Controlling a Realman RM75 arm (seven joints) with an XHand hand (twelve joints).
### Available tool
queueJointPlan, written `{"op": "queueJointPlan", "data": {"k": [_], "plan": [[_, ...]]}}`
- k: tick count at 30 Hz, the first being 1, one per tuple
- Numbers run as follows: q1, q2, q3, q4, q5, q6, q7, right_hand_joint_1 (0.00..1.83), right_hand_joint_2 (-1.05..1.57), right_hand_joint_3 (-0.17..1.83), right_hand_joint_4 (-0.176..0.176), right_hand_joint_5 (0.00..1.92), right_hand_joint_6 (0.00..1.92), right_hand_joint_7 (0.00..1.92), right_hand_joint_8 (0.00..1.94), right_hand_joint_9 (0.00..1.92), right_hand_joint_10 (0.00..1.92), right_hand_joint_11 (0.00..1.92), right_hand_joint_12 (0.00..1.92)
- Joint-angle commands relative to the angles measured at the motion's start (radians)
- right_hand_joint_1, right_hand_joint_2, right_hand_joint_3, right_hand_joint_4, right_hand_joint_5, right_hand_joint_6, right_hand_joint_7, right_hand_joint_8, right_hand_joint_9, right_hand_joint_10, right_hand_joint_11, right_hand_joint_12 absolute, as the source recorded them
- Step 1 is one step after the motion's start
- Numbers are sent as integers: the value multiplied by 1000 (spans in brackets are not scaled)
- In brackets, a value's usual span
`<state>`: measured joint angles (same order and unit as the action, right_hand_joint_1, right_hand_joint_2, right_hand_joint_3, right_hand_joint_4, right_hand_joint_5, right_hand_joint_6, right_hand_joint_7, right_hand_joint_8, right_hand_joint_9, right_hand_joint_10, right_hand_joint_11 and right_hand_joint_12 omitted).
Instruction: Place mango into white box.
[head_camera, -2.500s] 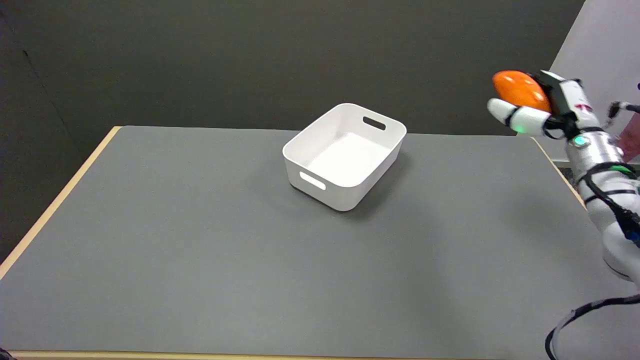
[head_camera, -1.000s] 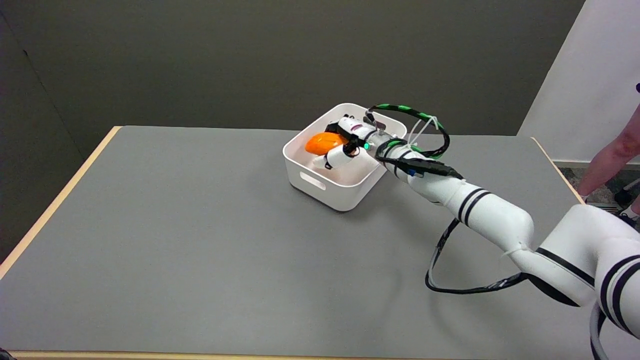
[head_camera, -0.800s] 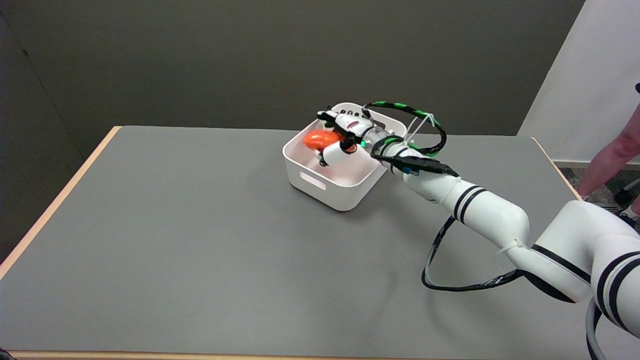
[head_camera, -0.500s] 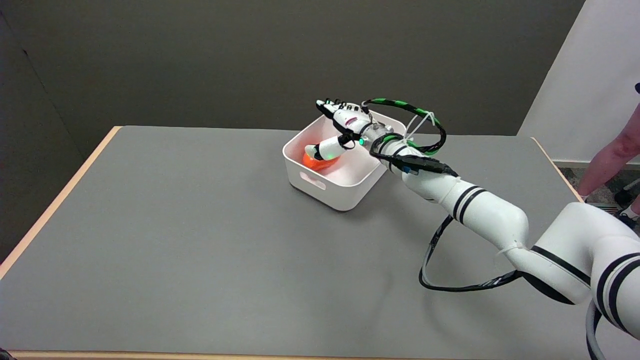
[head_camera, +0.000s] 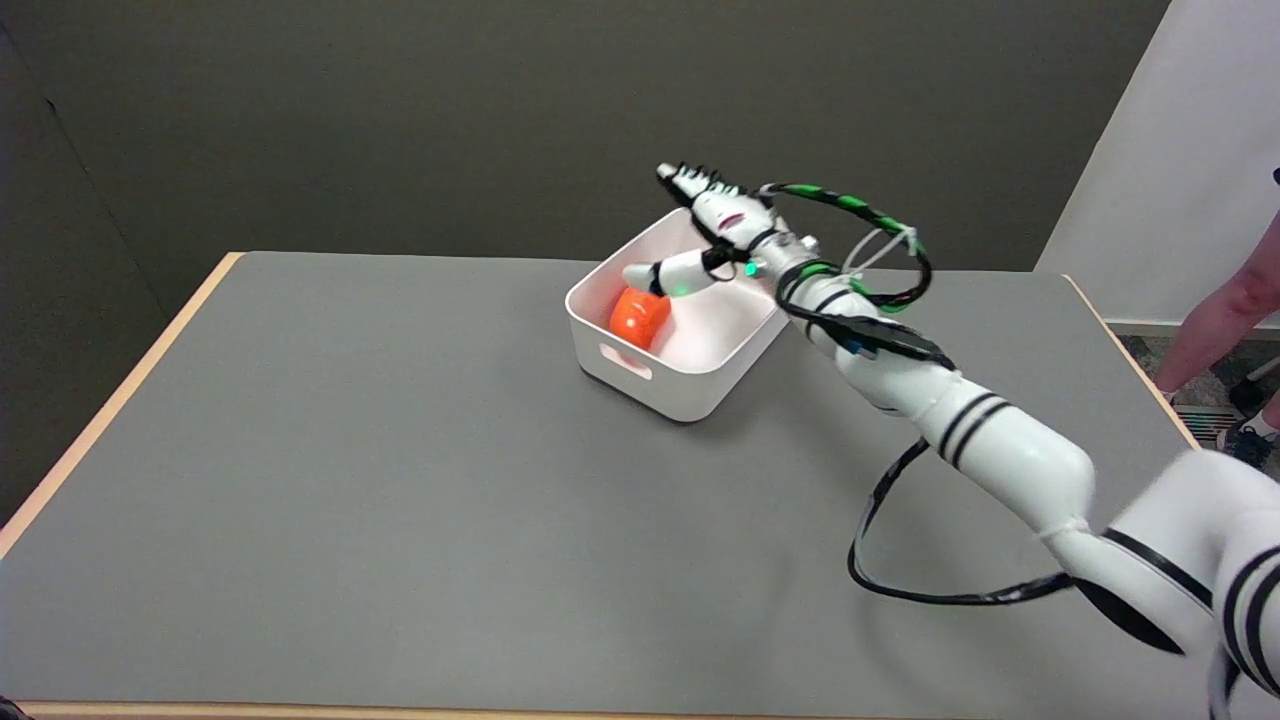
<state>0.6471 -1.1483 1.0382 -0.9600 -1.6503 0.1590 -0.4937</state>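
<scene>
The orange mango lies inside the white box, against its near-left wall. The box stands in the middle of the grey table, toward the far side. My right hand hovers above the box's far part with its fingers spread and nothing in them. Its thumb points down-left toward the mango without touching it. The white arm stretches in from the lower right, with a green-and-black cable loop beside the wrist.
The grey table has a wooden edge along its left side. A black cable hangs from the arm onto the table at the right. A person's leg shows at the far right edge, beyond the table.
The hand carried the mango from the far right into the box, let it go, and the mango dropped to the box floor. The hand has since opened and risen up and to the right.
</scene>
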Motion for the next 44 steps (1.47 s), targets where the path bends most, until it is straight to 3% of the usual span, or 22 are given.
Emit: {"op": "queueJointPlan", "data": {"k": [1,3,4,6,8,12,14,16,18,28,29,31,32,36,44], "plan": [[-603,205,624,-695,-97,338,252,848,667,1045,-20,70,65,82,138,40,412,75,878],[-679,184,720,-743,-108,351,353,807,849,885,-13,101,948,274,833,347,892,53,1396],[-730,167,768,-769,-125,355,405,787,995,711,-7,182,1304,328,1084,424,1082,36,1571],[-807,139,844,-811,-163,365,463,796,1324,275,5,417,1822,403,1480,493,1417,-1,1801],[-877,100,914,-852,-212,386,509,1009,1297,281,-16,411,1767,559,1837,648,1713,-1,1921],[-995,31,975,-876,-271,442,572,1004,1314,289,-49,376,1779,554,1919,619,1829,-1,1920],[-1028,9,977,-873,-296,468,615,1022,1284,341,-85,382,1756,573,1940,617,1916,-1,1914],[-1051,-6,968,-866,-327,499,671,1042,1255,372,-93,416,1707,581,1939,653,1918,-1,1920],[-1069,-16,957,-850,-370,530,741,1049,1279,365,-170,420,1838,466,1908,685,1921,1,1921],[-1078,-11,853,-642,-414,618,969,1043,1220,508,-176,431,1881,466,1941,713,1921,81,1921],[-1078,-2,850,-626,-427,629,1002,1039,1213,515,-169,436,1876,473,1941,721,1921,91,1921],[-1083,16,848,-609,-455,641,1074,818,1145,492,91,550,1741,618,1941,757,1921,144,1921],[-1087,28,852,-606,-471,647,1116,808,1138,494,108,558,1732,631,1941,764,1921,159,1921],[-1103,67,853,-607,-499,656,1194,807,1129,503,120,564,1726,654,1941,777,1921,177,1921],[-1079,108,825,-589,-513,642,1216,807,1103,531,148,582,1708,733,1941,798,1921,256,1921]]}}
